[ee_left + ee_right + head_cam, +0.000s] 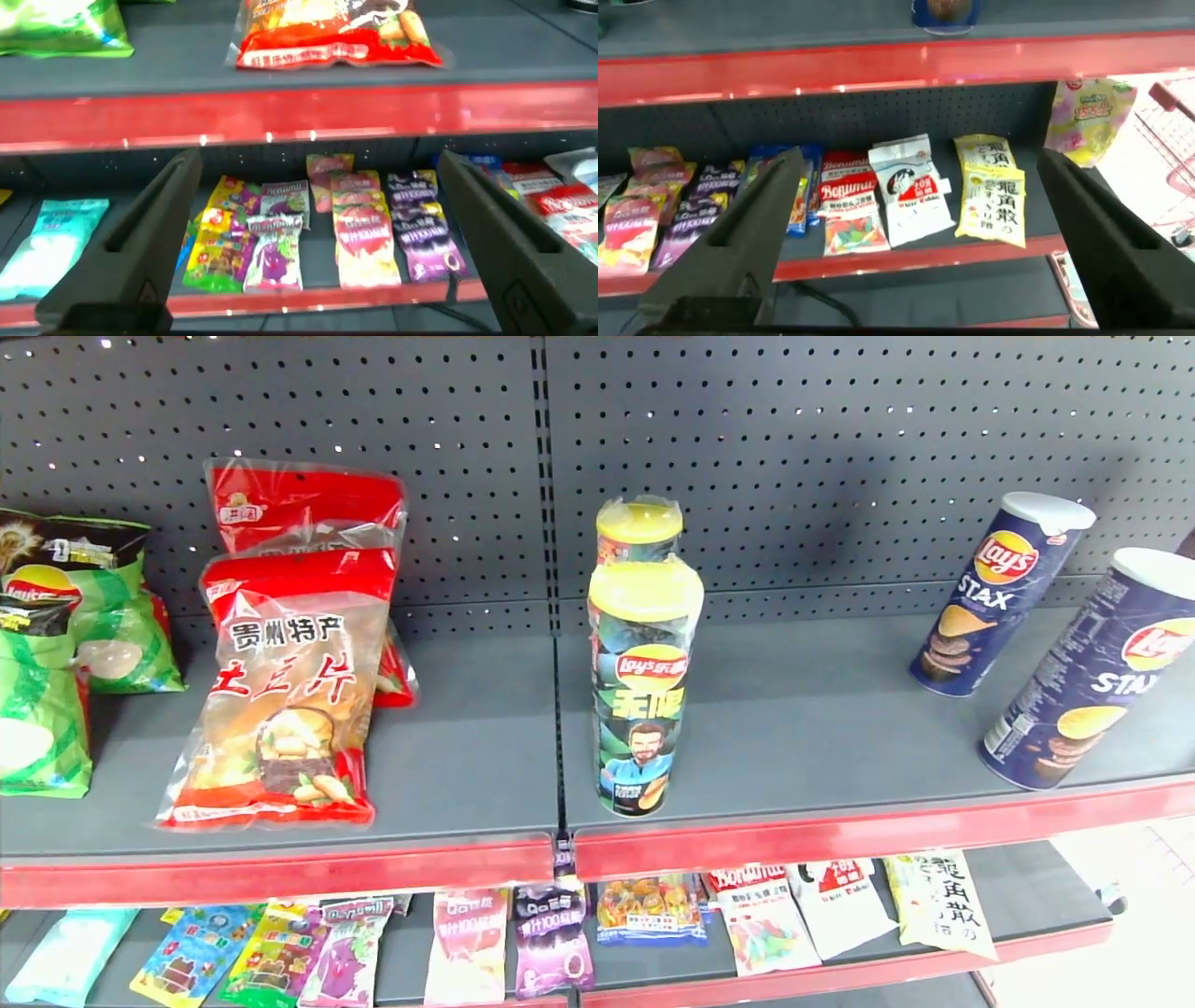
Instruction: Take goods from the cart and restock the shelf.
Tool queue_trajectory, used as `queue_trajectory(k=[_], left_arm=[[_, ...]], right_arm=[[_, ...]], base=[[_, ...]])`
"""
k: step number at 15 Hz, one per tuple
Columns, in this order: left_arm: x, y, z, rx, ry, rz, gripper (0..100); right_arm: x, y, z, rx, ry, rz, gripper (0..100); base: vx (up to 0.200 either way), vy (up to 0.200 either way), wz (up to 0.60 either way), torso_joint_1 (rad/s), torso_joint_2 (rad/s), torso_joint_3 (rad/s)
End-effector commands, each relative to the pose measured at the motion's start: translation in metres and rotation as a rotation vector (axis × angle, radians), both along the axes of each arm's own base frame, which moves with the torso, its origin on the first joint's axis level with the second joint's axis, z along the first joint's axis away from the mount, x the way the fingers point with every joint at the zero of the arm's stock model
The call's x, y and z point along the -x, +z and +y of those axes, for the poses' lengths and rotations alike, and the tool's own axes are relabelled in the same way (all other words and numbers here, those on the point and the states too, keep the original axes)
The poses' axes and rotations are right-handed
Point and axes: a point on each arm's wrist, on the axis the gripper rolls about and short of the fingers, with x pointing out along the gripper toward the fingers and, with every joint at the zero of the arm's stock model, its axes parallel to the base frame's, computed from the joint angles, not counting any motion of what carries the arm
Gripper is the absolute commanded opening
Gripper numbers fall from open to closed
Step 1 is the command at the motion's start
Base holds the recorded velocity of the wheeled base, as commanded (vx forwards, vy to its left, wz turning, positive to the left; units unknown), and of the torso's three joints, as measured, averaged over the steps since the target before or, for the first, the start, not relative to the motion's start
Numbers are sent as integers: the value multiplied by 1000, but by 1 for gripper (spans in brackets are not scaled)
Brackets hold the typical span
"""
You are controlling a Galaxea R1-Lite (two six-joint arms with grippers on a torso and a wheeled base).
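In the head view the grey upper shelf [485,756] with a red front edge carries two red snack bags [280,709], two yellow-lidded chip cans [639,700] one behind the other, and two dark blue chip cans [999,593] leaning at the right. Green chip bags [47,691] stand at the far left. My left gripper [318,163] is open and holds nothing, facing the lower shelf's candy packets [280,247]. My right gripper [920,159] is open too, with nothing between its fingers, in front of red, white and yellow packets [906,191].
The lower shelf [1027,896] holds a row of small flat packets. At the shelf's right end a pale green bag [1088,117] shows beside a red wire cart [1174,107]. A perforated grey back panel [794,448] closes the upper shelf.
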Motion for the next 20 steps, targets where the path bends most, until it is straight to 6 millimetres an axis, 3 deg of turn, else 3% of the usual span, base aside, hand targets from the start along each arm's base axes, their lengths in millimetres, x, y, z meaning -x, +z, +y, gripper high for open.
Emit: queue_trajectory(k=[1, 3, 20], left_arm=[[0, 0, 0, -1, 0, 2, 100], [0, 0, 0, 2, 1, 2, 100], [0, 0, 0, 0, 3, 2, 100]], right_arm=[[0, 0, 0, 0, 0, 0, 100], [0, 0, 0, 0, 0, 0, 100], [0, 0, 0, -1, -1, 1, 100]], base=[[0, 0, 0, 0, 0, 0], [0, 0, 0, 0, 0, 0], [0, -200, 0, 5, 3, 4]])
